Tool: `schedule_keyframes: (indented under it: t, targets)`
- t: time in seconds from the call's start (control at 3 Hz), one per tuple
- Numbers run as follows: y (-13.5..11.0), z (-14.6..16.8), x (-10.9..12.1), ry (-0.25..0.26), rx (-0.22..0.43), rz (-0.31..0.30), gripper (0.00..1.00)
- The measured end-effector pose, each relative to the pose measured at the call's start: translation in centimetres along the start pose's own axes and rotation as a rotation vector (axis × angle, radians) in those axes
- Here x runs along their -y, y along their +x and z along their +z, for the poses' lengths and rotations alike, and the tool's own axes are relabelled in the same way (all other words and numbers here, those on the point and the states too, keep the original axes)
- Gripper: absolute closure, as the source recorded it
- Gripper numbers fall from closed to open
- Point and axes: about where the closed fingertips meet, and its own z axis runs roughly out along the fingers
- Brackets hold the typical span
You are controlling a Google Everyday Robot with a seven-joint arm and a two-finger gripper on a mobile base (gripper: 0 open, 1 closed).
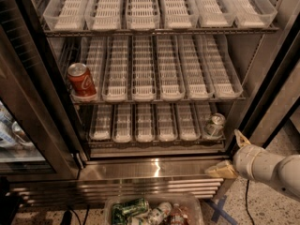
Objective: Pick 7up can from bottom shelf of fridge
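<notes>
The 7up can (215,125), silvery-grey with a shiny top, stands in the rightmost lane tray of the bottom shelf (154,143) of the open fridge (154,170). My gripper (229,154) is at the lower right, outside the fridge, below and slightly right of the can and apart from it. Two tan fingers show, one pointing up (241,138) and one pointing left (219,170) over the steel ledge, spread wide with nothing between them.
A red Coca-Cola can (81,81) stands on the middle shelf at the far left. A clear bin (154,211) with dark green cans and bottles sits on the floor below the fridge. The dark door frame (281,78) rises on the right.
</notes>
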Motion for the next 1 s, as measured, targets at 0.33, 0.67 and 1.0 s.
schedule_keyframes:
  t: [0.33,0.67,1.0]
  targets:
    - [-0.2,0.9,0.9,0.074,0.080,0.076,0.00]
    - [-0.1,1.3,1.0,0.084,0.093,0.082,0.00]
    - [0.0,2.5,1.9,0.138,0.109,0.085,0.00]
